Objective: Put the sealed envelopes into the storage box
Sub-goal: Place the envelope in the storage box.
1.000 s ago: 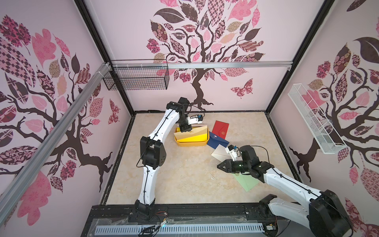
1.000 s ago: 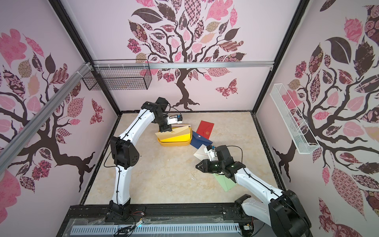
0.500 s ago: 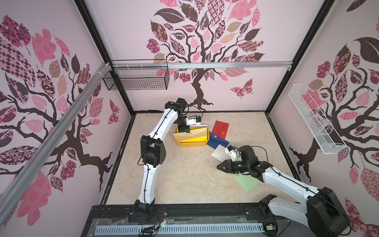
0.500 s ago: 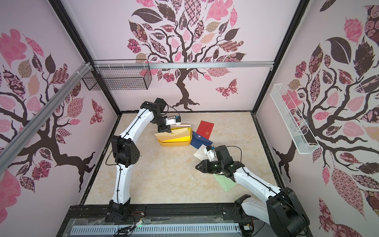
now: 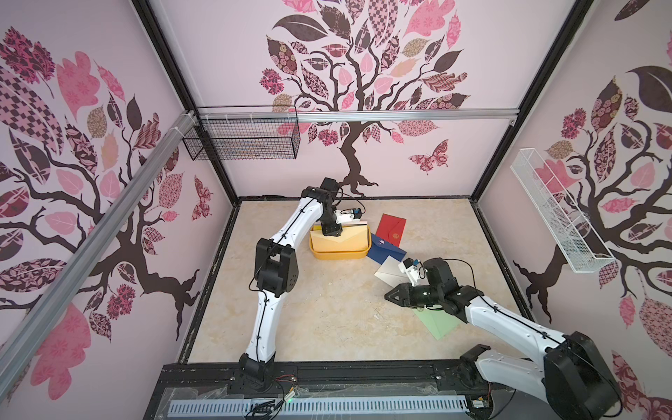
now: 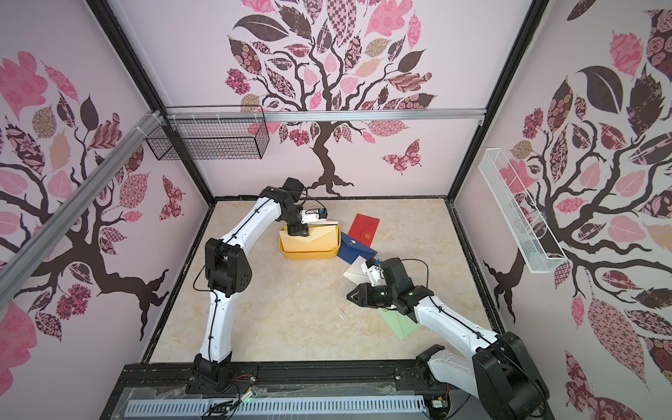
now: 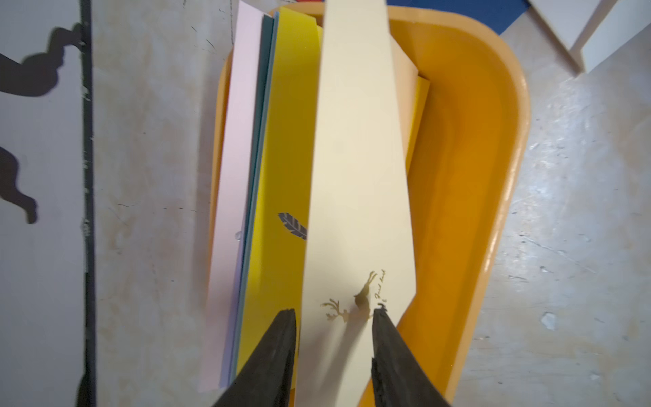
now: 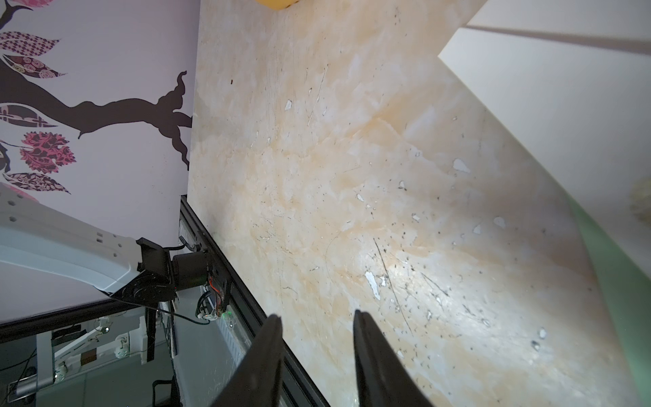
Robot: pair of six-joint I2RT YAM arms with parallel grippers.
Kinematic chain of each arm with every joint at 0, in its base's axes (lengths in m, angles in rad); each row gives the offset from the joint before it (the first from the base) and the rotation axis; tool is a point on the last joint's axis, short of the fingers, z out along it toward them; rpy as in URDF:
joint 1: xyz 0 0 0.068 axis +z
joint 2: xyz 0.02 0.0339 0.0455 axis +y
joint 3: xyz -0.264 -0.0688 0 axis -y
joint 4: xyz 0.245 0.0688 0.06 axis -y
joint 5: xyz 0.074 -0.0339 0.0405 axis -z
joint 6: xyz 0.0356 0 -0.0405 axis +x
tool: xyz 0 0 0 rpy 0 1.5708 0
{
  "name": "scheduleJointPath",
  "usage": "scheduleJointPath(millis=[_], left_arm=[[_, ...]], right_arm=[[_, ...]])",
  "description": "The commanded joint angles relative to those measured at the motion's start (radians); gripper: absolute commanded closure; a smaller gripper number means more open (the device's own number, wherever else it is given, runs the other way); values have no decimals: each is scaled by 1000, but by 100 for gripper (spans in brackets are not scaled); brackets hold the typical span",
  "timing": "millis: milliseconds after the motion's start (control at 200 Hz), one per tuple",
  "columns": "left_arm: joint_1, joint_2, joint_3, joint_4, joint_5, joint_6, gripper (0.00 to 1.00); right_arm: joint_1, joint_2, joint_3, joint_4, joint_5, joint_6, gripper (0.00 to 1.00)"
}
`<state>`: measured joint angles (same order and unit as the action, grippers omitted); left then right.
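1. The storage box [image 5: 340, 255] is sitting under the left arm's wrist. It is already holding a pink envelope [image 7: 232, 141], a dark green envelope [image 7: 263, 105] and a yellow envelope [image 7: 285, 158], all standing on edge along one long wall.
2. Four envelopes are lying flat outside the box. The red envelope [image 5: 391, 228] and navy envelope [image 5: 385, 250] are just beside its end nearer the right arm. The white envelope [image 5: 390, 272] is lying beyond the navy one, and the light green envelope [image 5: 436, 324] is well apart from the box.
3. The cream envelope [image 7: 355, 176] is leaning inside the box against the yellow one, its top edge rising above the rim.
4. The left gripper [image 7: 333, 313] is hanging directly over the box, with its jaws standing apart on either side of the cream envelope and not pinching it. Letting go looks like the step in hand. It is probably best done by lifting straight up, so neither finger is dragging the paper out, and by leaving the envelope tipped toward the stack so the box keeps free room.
5. The right gripper [image 8: 315, 315] is hovering well apart from the box, jaws apart and empty.
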<state>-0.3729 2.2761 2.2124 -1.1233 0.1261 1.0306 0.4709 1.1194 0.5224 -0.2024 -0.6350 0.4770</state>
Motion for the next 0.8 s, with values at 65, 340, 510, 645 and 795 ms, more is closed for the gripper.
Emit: scheduleJointPath(millis=[65,340,510,645,795], left_arm=[[-11,-75,-66,245,-138,-18,54],[-11,-135,-67,405,-202,-254,49],[13,-391,-314,647,-180,-594,43],[87,-592,-466,663,-192,-1002,17],[198,-788,-665,579,-17,-1300,6]], right_arm=[[4,-17,14,-16,5,-17,63],[6,-42,22,-45,41,-32,63],[3,-64,61,-99,144,-45,60],[4,-65,128,-171,272,-56,57],[3,-43,217,-250,444,-55,48]])
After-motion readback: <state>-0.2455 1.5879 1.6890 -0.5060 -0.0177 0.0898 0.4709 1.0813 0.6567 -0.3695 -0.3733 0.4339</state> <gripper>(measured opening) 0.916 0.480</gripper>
